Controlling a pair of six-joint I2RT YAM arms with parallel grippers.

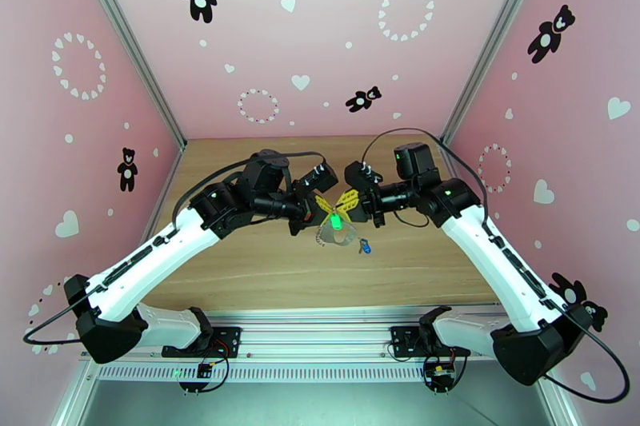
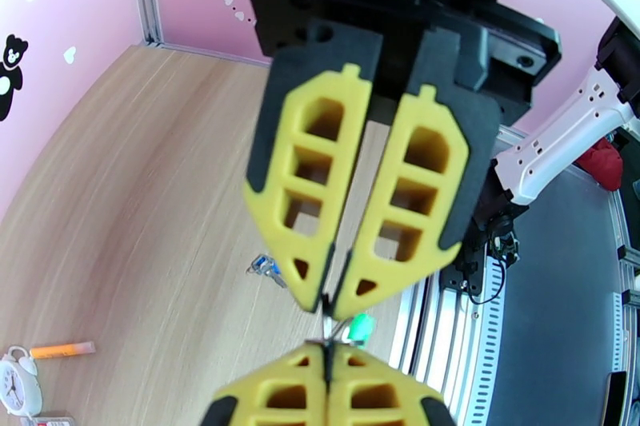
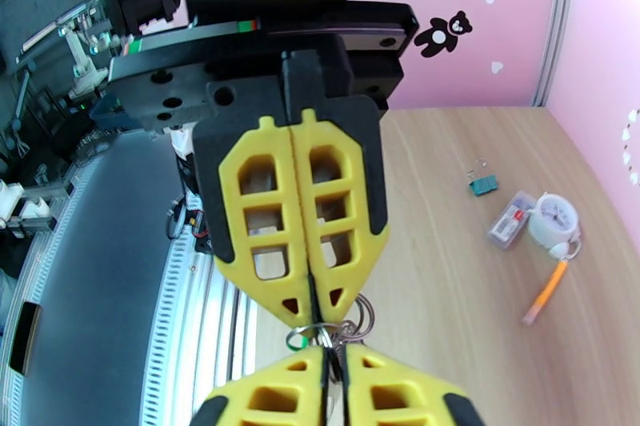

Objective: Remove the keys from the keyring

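Note:
My two grippers meet tip to tip above the middle of the table. The left gripper (image 1: pixel 328 209) (image 2: pixel 328 346) and the right gripper (image 1: pixel 344 205) (image 3: pixel 332 349) are both shut on the keyring's thin metal rings (image 3: pixel 354 322). The keyring's strap loop (image 1: pixel 337 237) hangs below them. The green-tagged key (image 1: pixel 336 221) (image 2: pixel 362 328) dangles just under the pinched fingertips. On the wood to the right lies the blue-tagged key (image 1: pixel 364 245) (image 2: pixel 266 266), apart from the ring. In each wrist view the other arm's yellow fingers (image 2: pixel 320 180) (image 3: pixel 272 204) loom large and hide most of the keyring.
In the right wrist view, a teal binder clip (image 3: pixel 482 184), a clear box (image 3: pixel 510 220), a white clock (image 3: pixel 556 218) and an orange pen (image 3: pixel 546 292) lie off to one side. The table's metal front rail (image 1: pixel 320 340) runs between the arm bases.

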